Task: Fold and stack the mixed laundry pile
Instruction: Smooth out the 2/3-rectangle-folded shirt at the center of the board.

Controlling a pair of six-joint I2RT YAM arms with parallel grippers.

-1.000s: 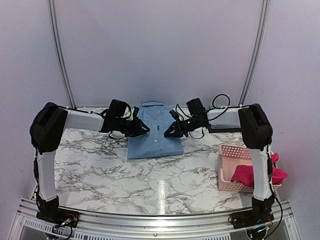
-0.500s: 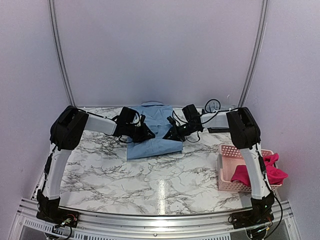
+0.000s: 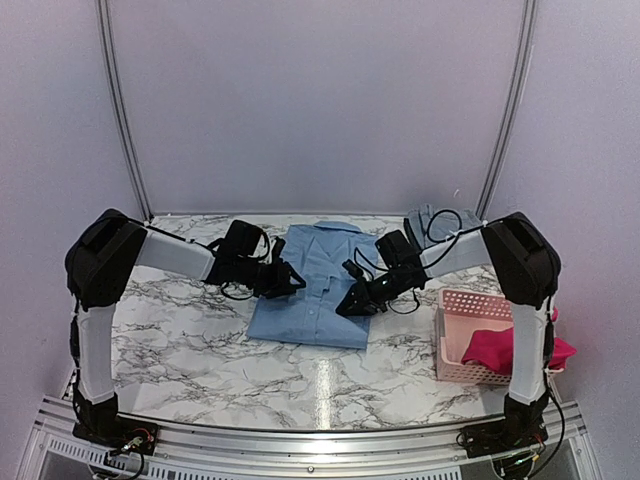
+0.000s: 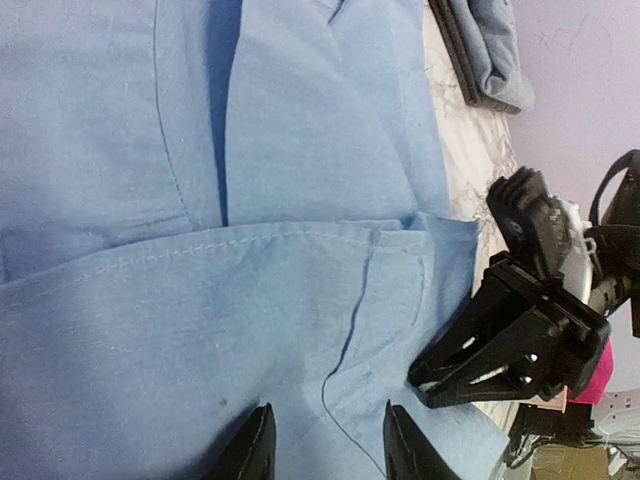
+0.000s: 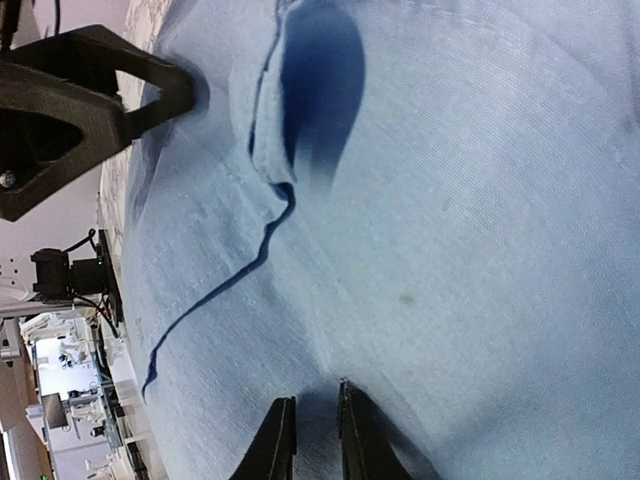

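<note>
shirt (image 3: 312, 290): light blue, folded, collar toward 12 o'clock, flat at the middle of the marble counter (image 3: 180, 340).
left tool (image 3: 292, 281): at the shirt's 9 o'clock edge in the top view, which does not show its jaws.
right tool (image 3: 347, 307): at the shirt's 4 o'clock edge, jaws just as unreadable from above.
left wrist view: the left tool's 2 fingers (image 4: 255, 450) stand apart over flat cloth, nothing pinched.
right wrist view: the right tool's 2 fingers (image 5: 275, 445) are almost together with a slim dark gap, tips on the cloth. Cannot tell whether fabric is nipped.
magenta garment (image 3: 490, 348): bunched in the pink basket (image 3: 452, 300) at 4 o'clock, spilling over its right rim.
grey cloth (image 3: 425, 222): at 1 o'clock. Only the left wrist view shows the dark tray (image 4: 448, 45) beneath it.
</note>
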